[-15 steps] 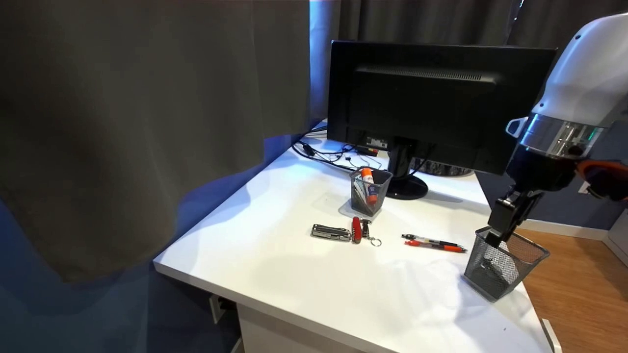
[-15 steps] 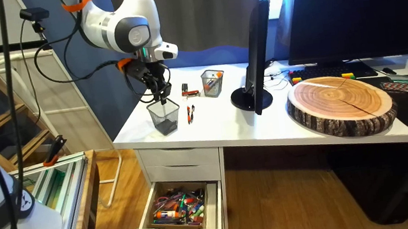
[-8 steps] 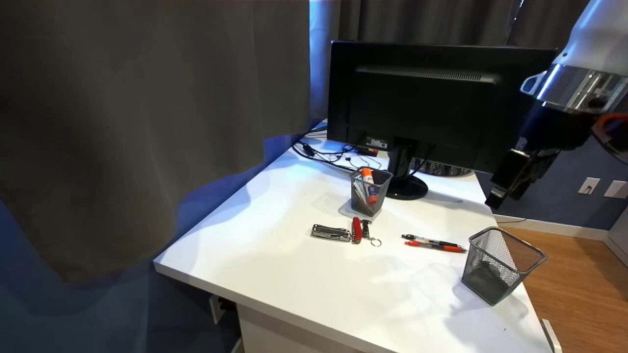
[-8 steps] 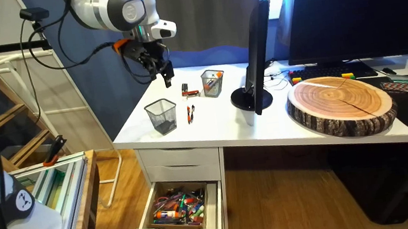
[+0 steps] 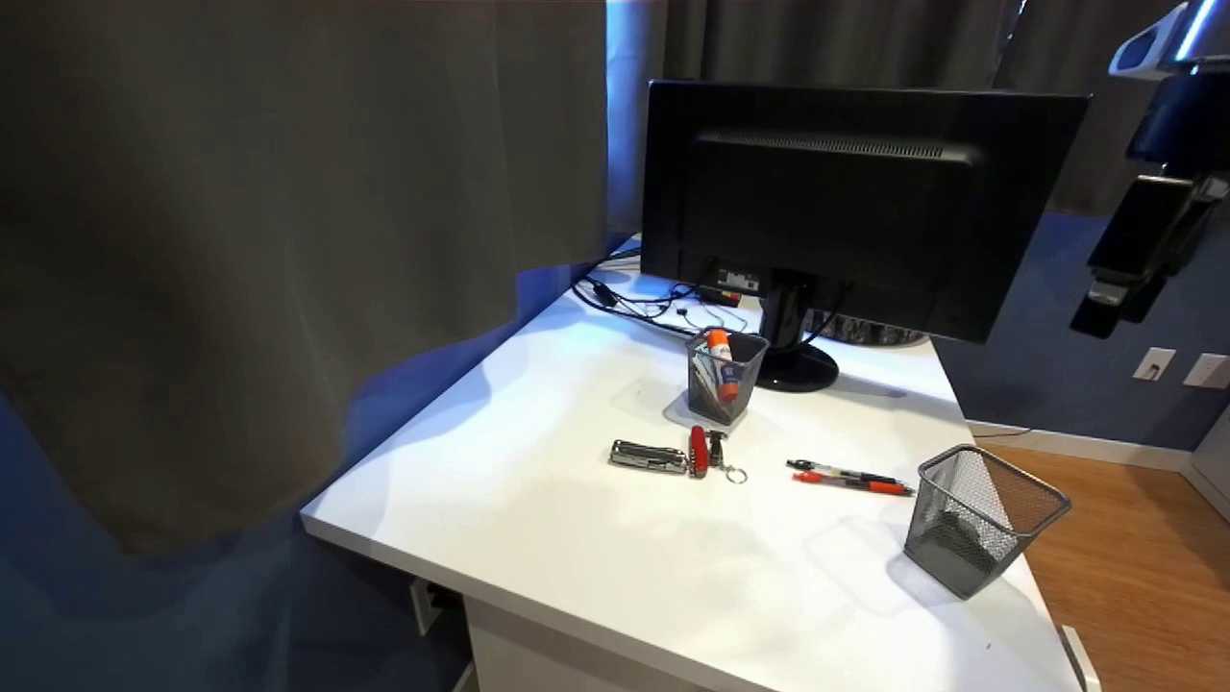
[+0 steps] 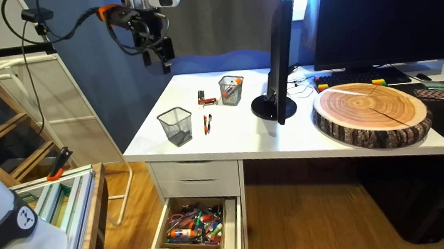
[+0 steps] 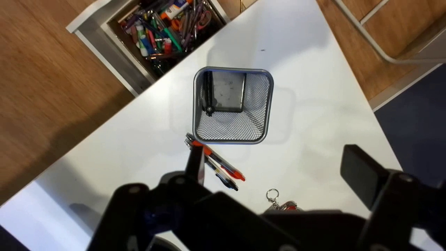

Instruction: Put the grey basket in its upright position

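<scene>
Grey basket point(image 6: 176, 127), mouth up (axis vertical)

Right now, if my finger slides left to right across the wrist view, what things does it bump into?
Open drawer, grey basket, key ring, red pocketknife, blue wall. I left out the two pens, which share the basket's stretch, and the gripper, whose parts spread across much of the picture.
</scene>
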You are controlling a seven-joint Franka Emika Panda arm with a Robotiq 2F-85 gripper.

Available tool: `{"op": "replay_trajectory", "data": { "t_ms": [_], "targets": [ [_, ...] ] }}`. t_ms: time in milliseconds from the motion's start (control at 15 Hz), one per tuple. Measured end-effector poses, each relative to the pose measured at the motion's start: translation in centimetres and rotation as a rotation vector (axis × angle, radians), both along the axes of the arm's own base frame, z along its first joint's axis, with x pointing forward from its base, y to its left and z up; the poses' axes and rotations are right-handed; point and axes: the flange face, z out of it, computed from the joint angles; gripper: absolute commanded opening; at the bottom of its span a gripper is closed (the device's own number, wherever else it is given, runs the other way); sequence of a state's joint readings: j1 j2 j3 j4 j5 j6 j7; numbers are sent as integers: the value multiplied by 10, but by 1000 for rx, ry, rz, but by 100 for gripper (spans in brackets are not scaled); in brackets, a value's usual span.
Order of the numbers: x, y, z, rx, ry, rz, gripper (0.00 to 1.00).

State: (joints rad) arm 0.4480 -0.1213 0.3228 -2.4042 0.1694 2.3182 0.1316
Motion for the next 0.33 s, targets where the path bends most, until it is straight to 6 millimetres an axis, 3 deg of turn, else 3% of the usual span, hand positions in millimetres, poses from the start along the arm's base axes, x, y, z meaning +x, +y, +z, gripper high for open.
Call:
{"op": "replay_trajectory", "data": {
  "t_ms": [333],
  "targets": [
    [-14, -9, 35, -19, -13, 24, 100]
  ]
}}
